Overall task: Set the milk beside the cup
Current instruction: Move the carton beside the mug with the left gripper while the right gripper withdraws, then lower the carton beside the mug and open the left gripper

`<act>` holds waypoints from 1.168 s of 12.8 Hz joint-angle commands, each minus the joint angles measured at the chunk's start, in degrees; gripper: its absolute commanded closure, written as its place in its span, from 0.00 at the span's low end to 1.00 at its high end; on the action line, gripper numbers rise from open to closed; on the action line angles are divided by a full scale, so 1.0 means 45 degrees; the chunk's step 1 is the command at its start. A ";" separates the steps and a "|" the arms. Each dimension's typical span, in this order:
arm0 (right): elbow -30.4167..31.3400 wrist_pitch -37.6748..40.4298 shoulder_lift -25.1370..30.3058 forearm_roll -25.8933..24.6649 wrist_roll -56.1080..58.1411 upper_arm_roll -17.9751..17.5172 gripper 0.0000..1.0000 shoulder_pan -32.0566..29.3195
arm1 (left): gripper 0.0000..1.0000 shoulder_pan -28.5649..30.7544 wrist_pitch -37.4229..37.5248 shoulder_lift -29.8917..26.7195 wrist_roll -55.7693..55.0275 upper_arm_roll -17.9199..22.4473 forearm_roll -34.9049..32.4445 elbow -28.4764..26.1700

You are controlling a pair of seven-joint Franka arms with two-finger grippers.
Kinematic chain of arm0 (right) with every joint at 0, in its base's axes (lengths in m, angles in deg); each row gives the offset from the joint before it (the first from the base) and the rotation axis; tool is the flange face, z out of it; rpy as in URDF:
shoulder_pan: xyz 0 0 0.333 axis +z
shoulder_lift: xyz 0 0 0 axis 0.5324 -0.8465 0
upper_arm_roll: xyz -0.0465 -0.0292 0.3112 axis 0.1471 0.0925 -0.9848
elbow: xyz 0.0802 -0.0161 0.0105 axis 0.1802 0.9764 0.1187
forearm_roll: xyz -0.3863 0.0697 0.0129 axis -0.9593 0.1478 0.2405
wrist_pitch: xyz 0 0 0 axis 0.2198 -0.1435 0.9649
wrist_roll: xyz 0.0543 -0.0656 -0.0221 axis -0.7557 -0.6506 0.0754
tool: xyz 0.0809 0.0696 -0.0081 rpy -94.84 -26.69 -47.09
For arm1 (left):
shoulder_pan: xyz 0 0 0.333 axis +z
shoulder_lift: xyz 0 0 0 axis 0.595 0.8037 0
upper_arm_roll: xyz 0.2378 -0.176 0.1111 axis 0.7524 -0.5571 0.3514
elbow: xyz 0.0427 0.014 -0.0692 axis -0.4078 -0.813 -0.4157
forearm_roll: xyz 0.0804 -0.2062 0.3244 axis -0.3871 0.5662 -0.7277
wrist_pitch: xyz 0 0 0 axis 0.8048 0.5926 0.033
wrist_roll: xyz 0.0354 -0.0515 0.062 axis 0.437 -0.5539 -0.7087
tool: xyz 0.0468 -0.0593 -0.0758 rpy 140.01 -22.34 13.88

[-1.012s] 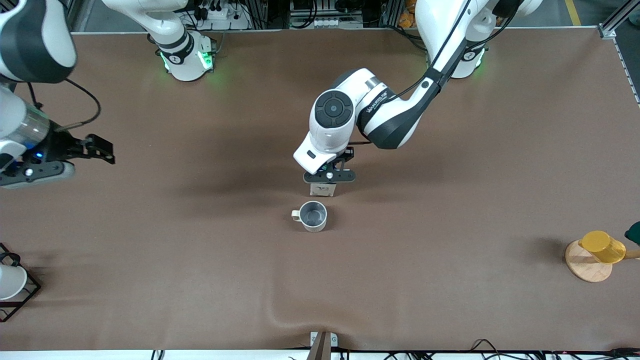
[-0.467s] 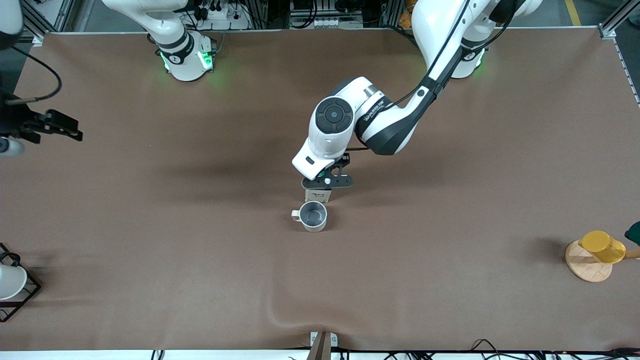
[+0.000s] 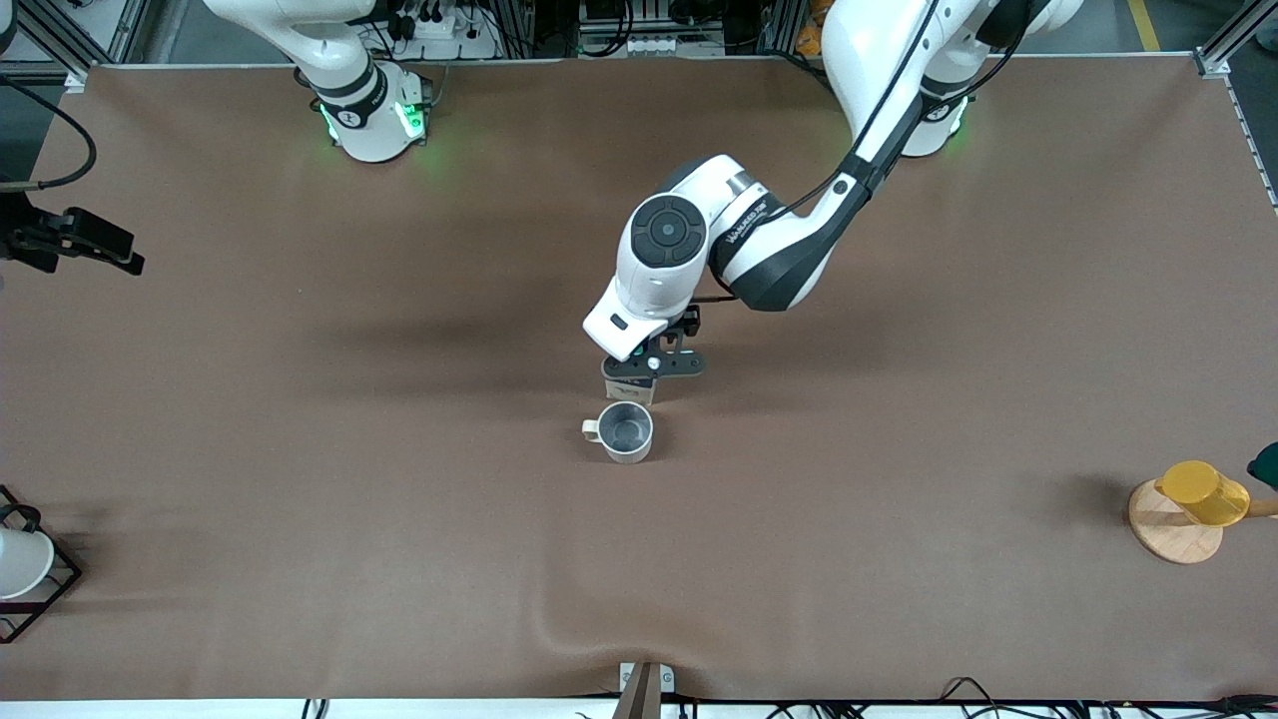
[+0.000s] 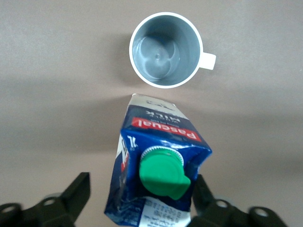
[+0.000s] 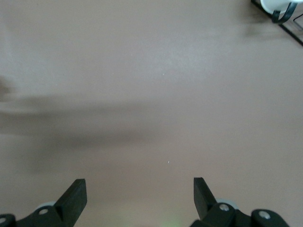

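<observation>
The milk (image 4: 158,142), a dark blue carton with a green cap, stands on the table just beside the cup (image 4: 165,49), a small gap between them. In the front view the milk (image 3: 629,391) is farther from the camera than the cream cup (image 3: 627,431) and mostly hidden under the hand. My left gripper (image 3: 654,365) (image 4: 139,189) is open around the carton's top, with table showing between one finger (image 4: 78,191) and the carton. My right gripper (image 3: 100,250) (image 5: 139,189) is open with nothing in it, over the right arm's end of the table.
A yellow cup (image 3: 1201,492) hangs on a wooden stand (image 3: 1170,534) at the left arm's end of the table. A white cup in a black wire rack (image 3: 45,589) (image 5: 289,21) stands at the right arm's end. The brown cloth has a ridge (image 3: 559,639) near the front edge.
The left gripper lowered the milk beside the cup and opened, letting go of it. The right arm drew back toward its end of the table.
</observation>
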 commanded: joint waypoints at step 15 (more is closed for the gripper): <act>-0.0597 0.0149 -0.0193 0.0196 -0.0332 0.0148 0.00 0.0123 | 0.00 0.5760 0.4494 -0.6417 0.1725 0.0132 -0.0256 0.0142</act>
